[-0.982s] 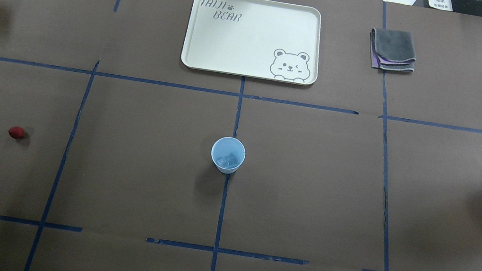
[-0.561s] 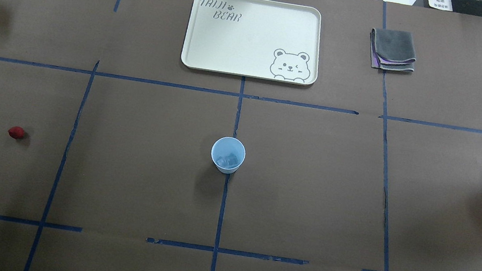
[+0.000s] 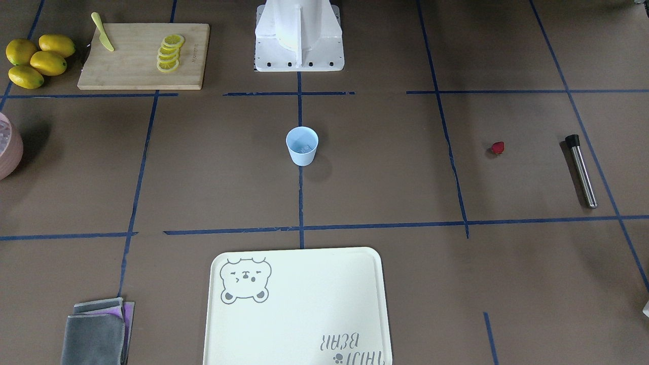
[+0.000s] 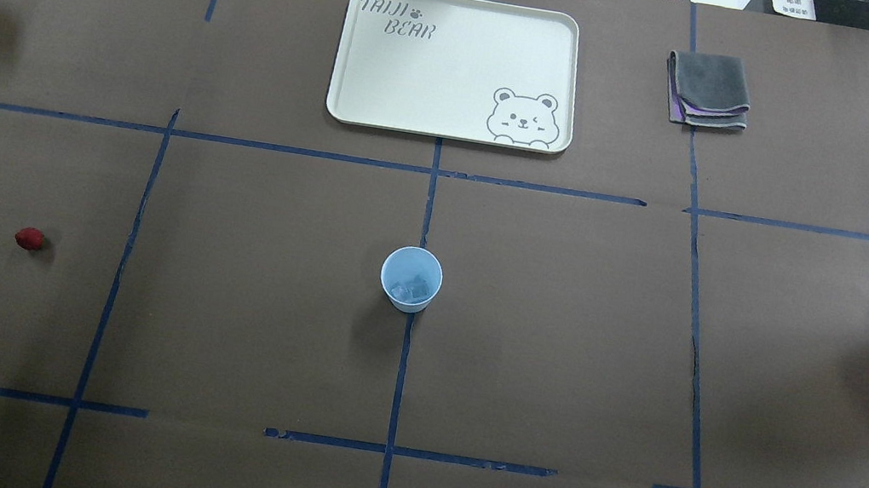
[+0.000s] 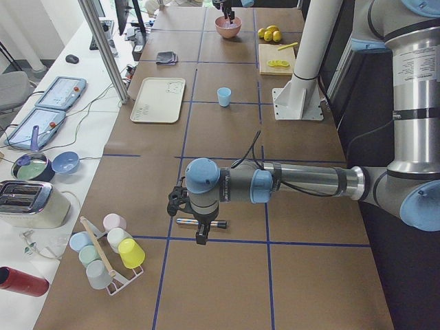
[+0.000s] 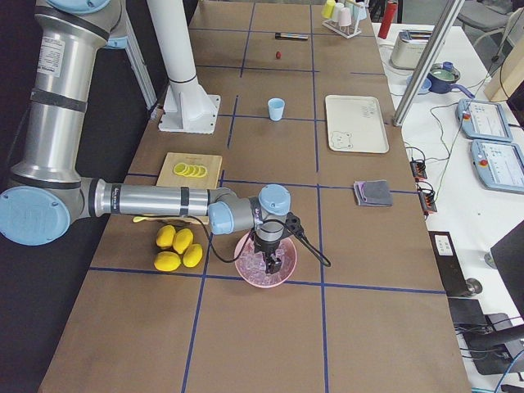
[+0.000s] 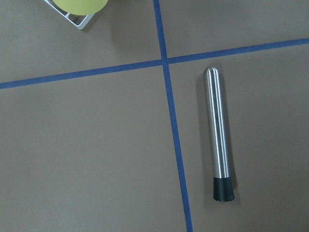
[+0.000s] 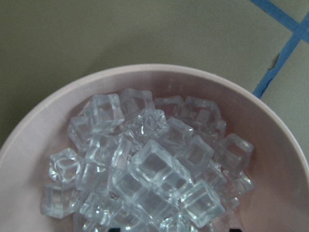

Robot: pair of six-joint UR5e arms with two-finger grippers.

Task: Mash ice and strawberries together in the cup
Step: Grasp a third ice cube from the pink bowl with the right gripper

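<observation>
The light-blue cup (image 4: 411,278) stands upright at the table's middle, also in the front view (image 3: 302,145). A few ice chunks (image 4: 416,287) lie in it. The strawberry (image 4: 29,239) lies alone on the paper far to the left. A steel muddler (image 7: 218,130) with a black tip lies at the left end. My left gripper (image 5: 200,234) hangs just above it; I cannot tell whether it is open. My right gripper (image 6: 272,262) hangs over the pink bowl (image 8: 29,130) of ice cubes (image 8: 154,169). Its two tips just show, wide apart, at the wrist view's bottom edge.
A cream bear tray (image 4: 456,66) and a folded grey cloth (image 4: 708,89) lie at the far side. A cutting board (image 3: 143,55) holds lemon slices and a knife, with whole lemons (image 3: 35,60) beside it. A cup rack (image 5: 110,251) stands at the left end.
</observation>
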